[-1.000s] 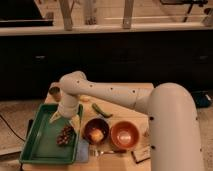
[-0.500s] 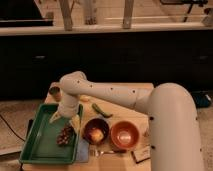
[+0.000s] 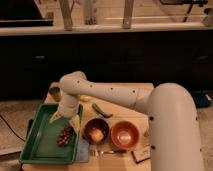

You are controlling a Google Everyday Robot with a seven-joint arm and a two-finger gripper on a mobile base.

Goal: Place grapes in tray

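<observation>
Grapes (image 3: 65,135), a dark bunch, lie inside the green tray (image 3: 40,145), toward its right wall and just below the tip of the arm.

Largest in view is the robot's white arm (image 3: 125,97), which sweeps from the bulky body at the lower right, across the back of the wooden table (image 3: 122,90), to an elbow above the tray's far right corner. From there the forearm drops down over the tray. The gripper (image 3: 65,117) hangs at its end, right above the grapes, over the tray's right side. Its jaws, the pale yellowish pieces around the wrist, are spread apart.

The tray takes up the left part of the table, its long side running toward the camera. To its right stand two round bowls side by side: a dark bowl (image 3: 96,131) with something yellowish inside, just beside the tray wall, and an orange-brown bowl (image 3: 124,134) next to it. A metal utensil (image 3: 107,151) lies in front of the two bowls, and a blue cloth (image 3: 83,150) peeks out between the tray and the dark bowl. A green pepper-like vegetable (image 3: 101,110) lies behind the bowls, under the arm. A small brown can (image 3: 54,92) stands at the table's far left corner, behind the tray.
</observation>
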